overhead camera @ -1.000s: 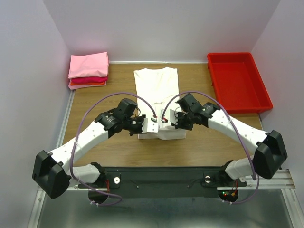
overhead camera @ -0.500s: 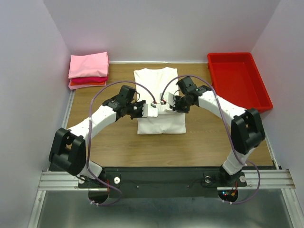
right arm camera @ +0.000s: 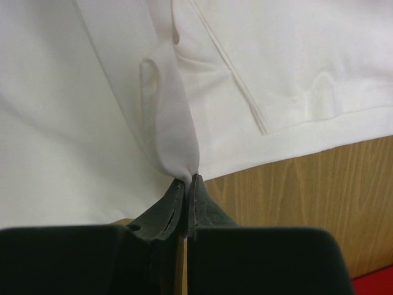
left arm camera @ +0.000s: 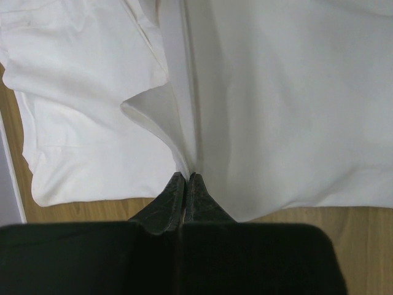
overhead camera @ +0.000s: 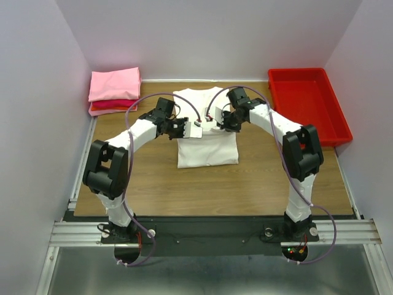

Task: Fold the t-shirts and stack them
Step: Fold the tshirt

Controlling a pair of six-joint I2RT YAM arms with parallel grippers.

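The t-shirt (overhead camera: 207,150) lies in the middle of the table (overhead camera: 153,184). The pile of folded t-shirts (overhead camera: 114,91) sits in the far left corner. The tray (overhead camera: 307,107) sits at the far right. The left gripper (overhead camera: 198,131) and the right gripper (overhead camera: 212,126) are side by side over the t-shirt, each pinching its cloth.

There are 5 t-shirts in all. 1 white t-shirt (overhead camera: 207,150) lies mid-table, and 4 folded ones make up the stack at the far left corner: 1 light pink t-shirt (overhead camera: 114,84) on top, 1 dark pink t-shirt under it, then 1 orange-red t-shirt and 1 light pink t-shirt (overhead camera: 103,112) at the bottom. There is 1 red tray (overhead camera: 344,118) and 1 wooden table (overhead camera: 153,184). The 2 arms carry 1 gripper each: the left gripper (overhead camera: 198,129) and the right gripper (overhead camera: 210,125).
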